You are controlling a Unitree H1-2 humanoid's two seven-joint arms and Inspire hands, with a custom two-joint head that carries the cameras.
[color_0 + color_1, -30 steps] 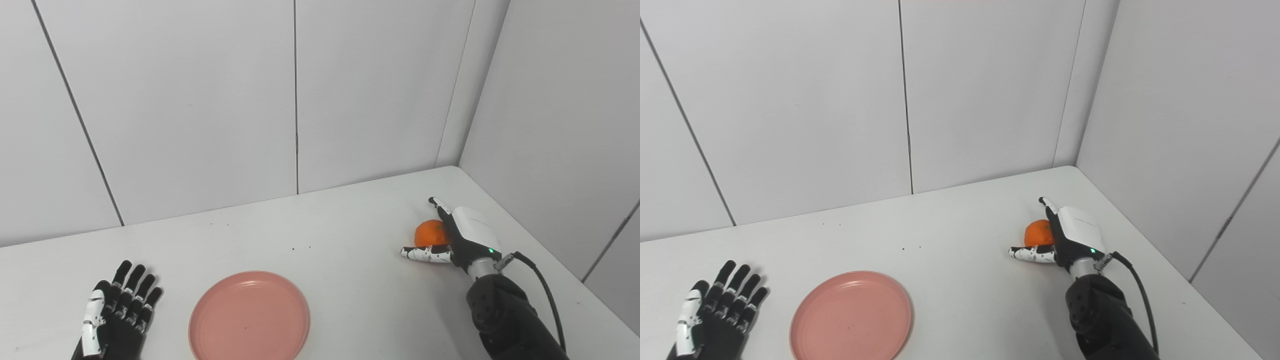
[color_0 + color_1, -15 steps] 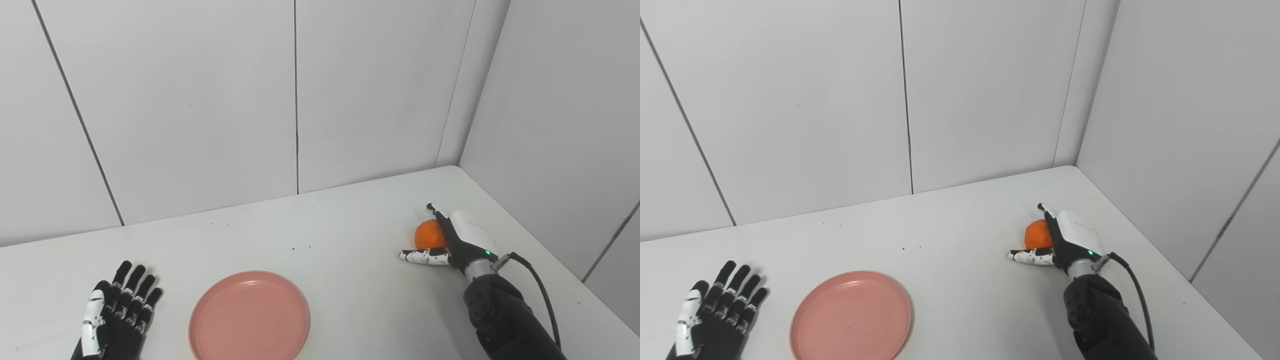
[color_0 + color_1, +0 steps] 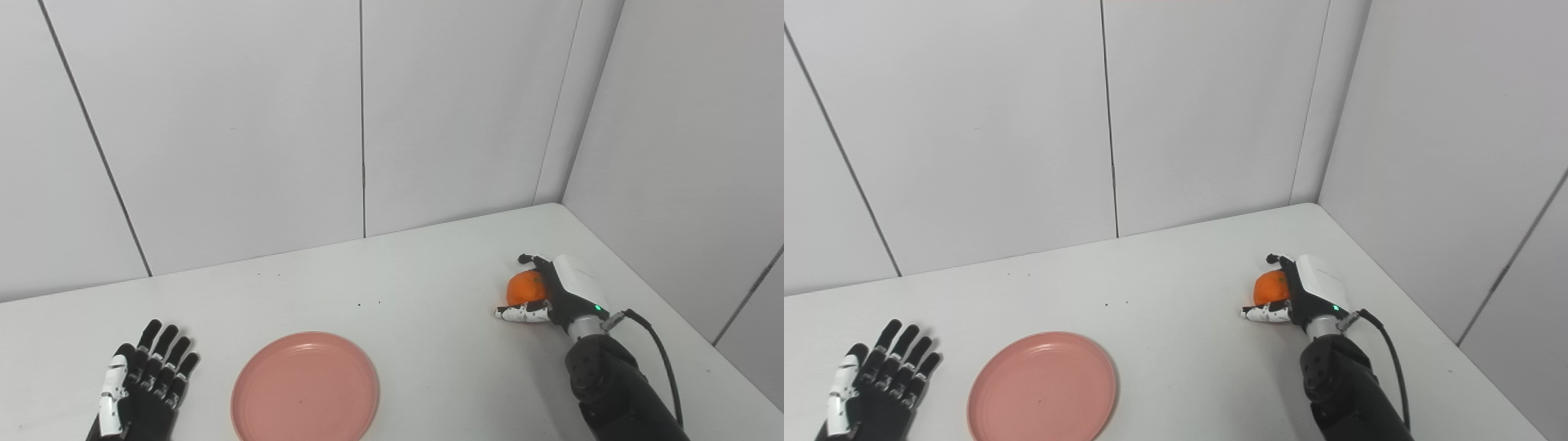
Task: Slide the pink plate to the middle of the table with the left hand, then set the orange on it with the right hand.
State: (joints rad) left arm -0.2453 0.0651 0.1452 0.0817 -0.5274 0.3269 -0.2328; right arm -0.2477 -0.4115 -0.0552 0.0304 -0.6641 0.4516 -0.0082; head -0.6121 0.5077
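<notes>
The pink plate [image 3: 305,387] lies flat on the white table [image 3: 416,275], near the front edge and a little left of centre. An orange [image 3: 524,288] rests on the table at the far right. My right hand [image 3: 566,286] wraps it from the right: the fingers [image 3: 531,260] curl over its far side and the thumb [image 3: 519,313] lies along its near side. My left hand [image 3: 144,384] lies flat and open on the table, left of the plate and apart from it, holding nothing.
White wall panels close the table at the back and along the right, just beyond the orange. A black cable [image 3: 661,349] loops off my right wrist. A few dark specks [image 3: 367,303] dot the table behind the plate.
My right hand's fingers, straight beside the orange a second ago, have curled down around it, and the thumb has drawn in. The plate, the orange and the left hand have not moved.
</notes>
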